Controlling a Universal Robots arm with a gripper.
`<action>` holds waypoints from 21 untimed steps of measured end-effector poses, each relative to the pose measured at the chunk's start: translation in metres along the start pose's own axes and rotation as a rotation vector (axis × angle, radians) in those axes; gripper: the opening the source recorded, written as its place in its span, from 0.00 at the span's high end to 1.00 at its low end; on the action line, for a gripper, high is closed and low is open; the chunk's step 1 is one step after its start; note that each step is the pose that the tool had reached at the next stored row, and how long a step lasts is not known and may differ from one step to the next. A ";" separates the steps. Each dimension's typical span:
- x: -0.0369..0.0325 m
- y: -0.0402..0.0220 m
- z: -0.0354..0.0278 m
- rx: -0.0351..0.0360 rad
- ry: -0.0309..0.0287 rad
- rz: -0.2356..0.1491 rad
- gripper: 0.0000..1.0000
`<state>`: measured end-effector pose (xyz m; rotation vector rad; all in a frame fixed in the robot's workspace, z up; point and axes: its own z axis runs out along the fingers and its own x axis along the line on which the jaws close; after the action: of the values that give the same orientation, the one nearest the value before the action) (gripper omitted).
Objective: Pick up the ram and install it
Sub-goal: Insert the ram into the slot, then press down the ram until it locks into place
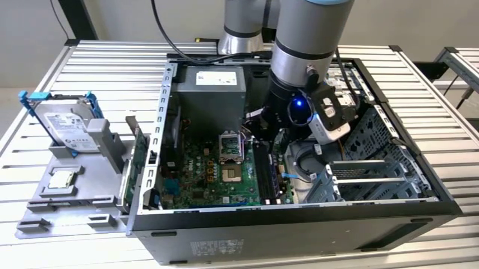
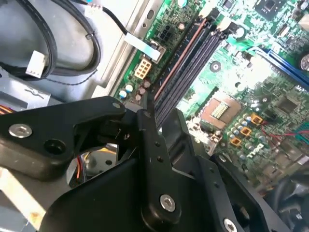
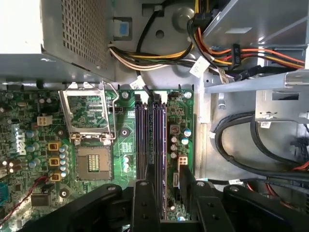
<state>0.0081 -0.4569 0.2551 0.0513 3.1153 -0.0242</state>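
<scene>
The ram (image 1: 133, 171), a thin stick, stands on edge in the memory slot nearest the board's edge, inside the case. My gripper (image 1: 274, 150) is right at it, low inside the open computer case (image 1: 299, 224). In both wrist views its black fingers (image 3: 145, 193) straddle the memory slots (image 3: 152, 135) on the green motherboard (image 3: 91, 159), with a gap between them and nothing gripped. A thin copper-coloured line (image 2: 181, 55) runs along the slot nearest the board's edge into that gap (image 2: 159, 118).
The grey tray carries a silver hard drive in blue brackets (image 1: 67, 126) and a small square processor chip (image 1: 60, 179). Inside the case lie the open processor socket (image 1: 230, 144), the power supply (image 1: 213, 89), bundled cables (image 3: 159, 53) and the drive cage (image 1: 374, 162).
</scene>
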 end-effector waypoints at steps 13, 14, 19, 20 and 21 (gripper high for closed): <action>0.0000 -0.0001 -0.0001 0.0004 0.0023 0.000 1.00; 0.0000 0.0000 -0.0001 0.0004 0.0024 0.000 1.00; 0.0000 0.0000 -0.0001 0.0004 0.0027 -0.001 1.00; 0.0000 0.0000 -0.0001 0.0003 0.0027 -0.003 1.00; 0.0000 0.0000 -0.0001 0.0002 0.0027 -0.006 1.00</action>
<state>0.0081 -0.4569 0.2552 0.0413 3.1182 -0.0246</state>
